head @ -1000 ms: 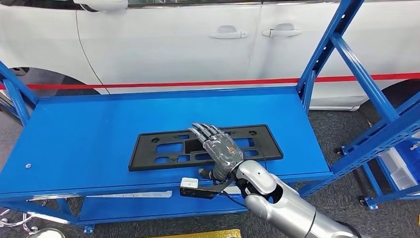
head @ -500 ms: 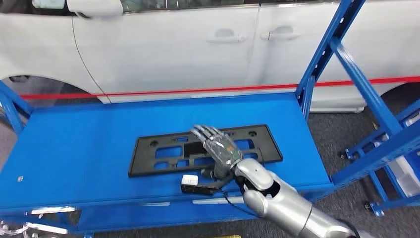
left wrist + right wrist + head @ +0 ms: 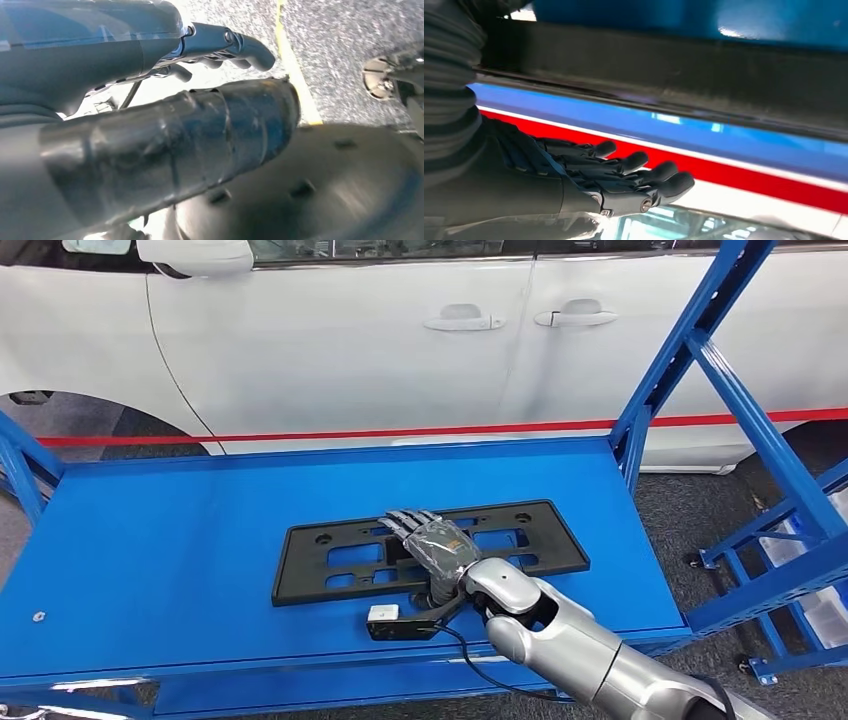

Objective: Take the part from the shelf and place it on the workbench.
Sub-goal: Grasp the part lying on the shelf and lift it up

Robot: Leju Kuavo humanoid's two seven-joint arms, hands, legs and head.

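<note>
The part [image 3: 430, 550], a flat black frame with many cut-outs, lies flat on the blue shelf [image 3: 180, 530], a little toward 3 o'clock from the middle and with its long side along the front edge. I think it lies so because flat is the only stable way for such a thin piece.

The right hand [image 3: 432, 545] hovers above the part near its middle, palm down, fingers stretched toward 10 o'clock over the cut-outs. The thumb goes down at the near edge, at 6 o'clock of the part. The hand does not grasp the part yet. In the right wrist view the fingers [image 3: 634, 175] are almost straight and close together.

The left hand [image 3: 165, 100] hangs beside the body over the grey floor, and holds nothing that I can see. Its fingers are almost straight.

A white car [image 3: 400, 340] stands behind the shelf.
</note>
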